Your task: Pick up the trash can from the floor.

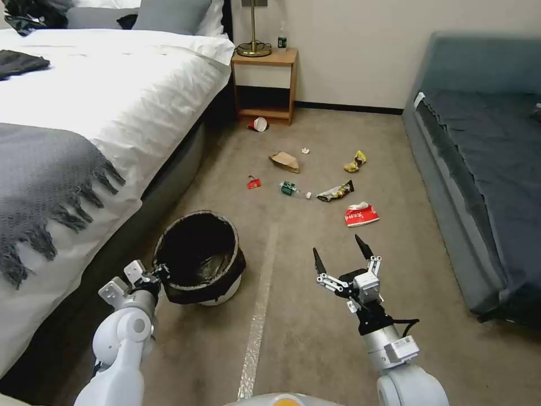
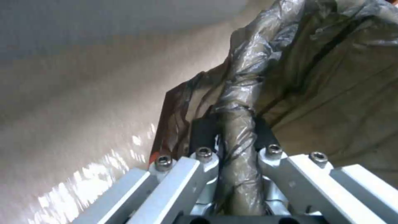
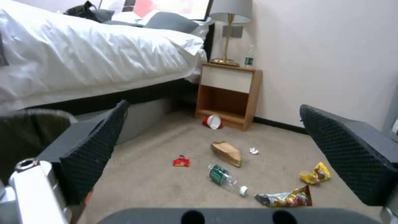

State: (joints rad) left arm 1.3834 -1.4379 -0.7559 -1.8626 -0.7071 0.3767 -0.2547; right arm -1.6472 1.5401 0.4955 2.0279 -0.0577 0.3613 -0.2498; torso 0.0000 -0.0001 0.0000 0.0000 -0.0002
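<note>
Floor (image 1: 315,332) litter beyond trash can (image 1: 203,256)

Trash can (image 1: 201,260): small round white bin, black bag liner folded over rim, mouth open, tilted slightly, beside bed edge. Floor (image 1: 315,338): beige-tan short-pile carpet, pale tape strip running just beside can.

Left gripper (image 1: 159,274) at near rim of trash can (image 1: 200,256), which sits tilted on the floor (image 1: 315,332) beside the bed (image 1: 101,113). Right gripper (image 1: 342,255) held off the carpet right of the tape strip (image 1: 259,316), fingers spread.
</note>
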